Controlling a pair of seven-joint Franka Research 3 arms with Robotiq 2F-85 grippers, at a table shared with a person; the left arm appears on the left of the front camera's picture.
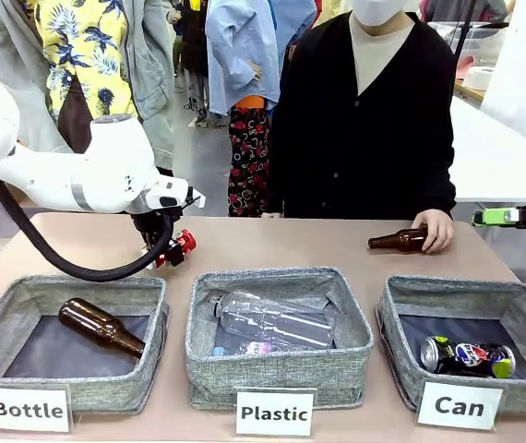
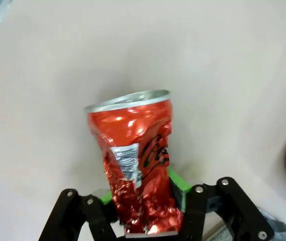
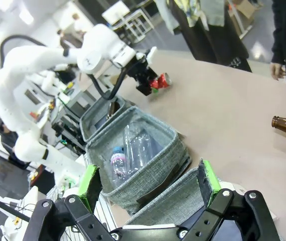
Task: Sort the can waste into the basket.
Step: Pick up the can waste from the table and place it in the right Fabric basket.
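Red can (image 2: pixel 135 155) is in the grip of the left gripper (image 2: pixel 142 191), over the far left part of the table (image 1: pixel 318 245), just behind the basket labelled "Bottle" (image 1: pixel 23 305). The 2 green pads (image 2: pixel 178 183) press on its crumpled lower end, jaws drawn in narrow around it. Whether it is clear of the tabletop cannot be told.

By the look of it, this is thin, dented metal: light, empty and easy to crush further, with glossy, slippery sides. The crumpled end gives the pads folds to bite on, so it looks a fair place to hold. A hard squeeze would only flatten it more.

Its long axis runs crosswise to the fingers. The silver rim end points away from the gripper, and in the front view that end looks toward the middle of the table, roughly level.

Across the table, the basket labelled "Can" (image 1: pixel 401 305) sits at the near right corner with 1 black can (image 1: pixel 466 356) lying inside on its side. The right gripper (image 3: pixel 150 181) hangs with jaws wide and nothing between them.
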